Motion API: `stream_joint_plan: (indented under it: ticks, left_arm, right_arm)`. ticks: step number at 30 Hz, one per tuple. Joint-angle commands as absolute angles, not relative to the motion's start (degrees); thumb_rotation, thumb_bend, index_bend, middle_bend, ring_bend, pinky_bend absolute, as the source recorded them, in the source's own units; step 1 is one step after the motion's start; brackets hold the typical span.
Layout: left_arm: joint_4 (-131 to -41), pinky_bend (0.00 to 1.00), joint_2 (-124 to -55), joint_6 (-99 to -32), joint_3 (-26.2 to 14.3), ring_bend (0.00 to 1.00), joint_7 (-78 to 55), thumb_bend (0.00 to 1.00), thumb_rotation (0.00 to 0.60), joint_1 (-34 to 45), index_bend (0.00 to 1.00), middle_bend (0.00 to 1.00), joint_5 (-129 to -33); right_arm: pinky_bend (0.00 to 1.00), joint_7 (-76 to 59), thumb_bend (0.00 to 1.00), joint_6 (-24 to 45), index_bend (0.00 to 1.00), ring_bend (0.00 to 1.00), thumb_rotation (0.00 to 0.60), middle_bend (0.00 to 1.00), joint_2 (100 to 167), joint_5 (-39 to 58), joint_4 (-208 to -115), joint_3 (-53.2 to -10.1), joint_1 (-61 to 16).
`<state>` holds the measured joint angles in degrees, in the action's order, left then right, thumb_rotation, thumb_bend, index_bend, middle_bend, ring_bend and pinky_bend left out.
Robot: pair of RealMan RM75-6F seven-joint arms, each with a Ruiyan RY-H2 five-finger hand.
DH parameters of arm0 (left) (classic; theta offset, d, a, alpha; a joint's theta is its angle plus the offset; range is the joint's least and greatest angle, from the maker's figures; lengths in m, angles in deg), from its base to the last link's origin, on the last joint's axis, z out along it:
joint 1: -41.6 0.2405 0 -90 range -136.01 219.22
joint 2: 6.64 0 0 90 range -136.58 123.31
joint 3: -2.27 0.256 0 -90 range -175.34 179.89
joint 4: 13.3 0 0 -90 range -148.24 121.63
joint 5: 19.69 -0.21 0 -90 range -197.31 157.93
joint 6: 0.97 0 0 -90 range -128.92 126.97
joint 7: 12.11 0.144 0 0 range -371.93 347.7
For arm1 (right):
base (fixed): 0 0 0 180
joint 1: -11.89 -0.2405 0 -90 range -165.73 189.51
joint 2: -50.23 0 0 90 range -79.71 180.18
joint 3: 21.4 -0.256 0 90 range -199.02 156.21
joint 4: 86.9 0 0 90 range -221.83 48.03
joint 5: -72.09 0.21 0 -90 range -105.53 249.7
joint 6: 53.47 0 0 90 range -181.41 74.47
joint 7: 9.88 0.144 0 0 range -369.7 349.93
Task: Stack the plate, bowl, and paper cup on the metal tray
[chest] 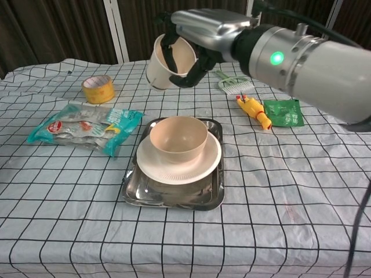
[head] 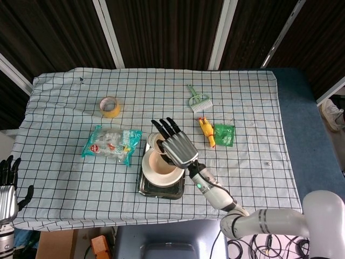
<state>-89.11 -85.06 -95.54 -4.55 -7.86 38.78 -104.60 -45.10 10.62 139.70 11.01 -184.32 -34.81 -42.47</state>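
Holding: my right hand (chest: 200, 35) grips the paper cup (chest: 168, 61), fingers wrapped round its wall, up in the air.
Left hand (head: 7, 189): raised at the table's left edge, fingers spread apart with nothing in them, as far as the small head view lets me tell.
Paper cup: cream-white, tilted so its open mouth faces partly sideways; it touches nothing but my hand.
Cup against hand: it sits under my palm and sticks out to the left of it, above and behind the bowl (chest: 178, 139), apart from it.
Metal tray (chest: 133, 191): shiny, on the checked cloth (chest: 69, 220) near the table's front middle; it carries the plate (chest: 208, 162).
Plate: pale, round, lying flat on the tray, with the bowl on it.
Bowl: tan, upright, nothing visible inside.
Further left: snack bag (chest: 81, 128) and tape roll (chest: 97, 88).
Further right: toy chicken (chest: 253, 110), green packet (chest: 283, 112).
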Motion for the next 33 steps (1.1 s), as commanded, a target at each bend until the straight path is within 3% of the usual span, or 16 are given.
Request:
stream_joint_plan:
  ticks: [1, 13, 33]
  left_arm:
    - [-89.1, 0.00, -85.1, -95.4, -4.5, 0.00, -7.6, 0.36, 0.600, 38.7, 0.00, 0.00, -104.6]
    - [-89.0, 0.00, -85.4, -95.5, -4.6, 0.00, -7.2, 0.36, 0.600, 38.7, 0.00, 0.00, -104.5]
    - [-89.0, 0.00, -85.3, -95.8, -4.4, 0.00, -7.3, 0.36, 0.600, 38.8, 0.00, 0.00, -104.8]
  right_arm:
    - [0.00, -50.5, 0.46, 8.4, 0.64, 0.00, 0.600, 0.01, 132.3, 17.2, -191.4, -32.3, -39.5]
    - [0.00, -47.7, 0.46, 1.2, 0.64, 0.00, 0.600, 0.01, 134.7, 24.8, -188.0, -32.7, -42.9]
    - [0.00, -43.4, 0.46, -3.0, 0.62, 0.00, 0.600, 0.01, 139.9, 31.4, -183.3, -32.8, -47.4]
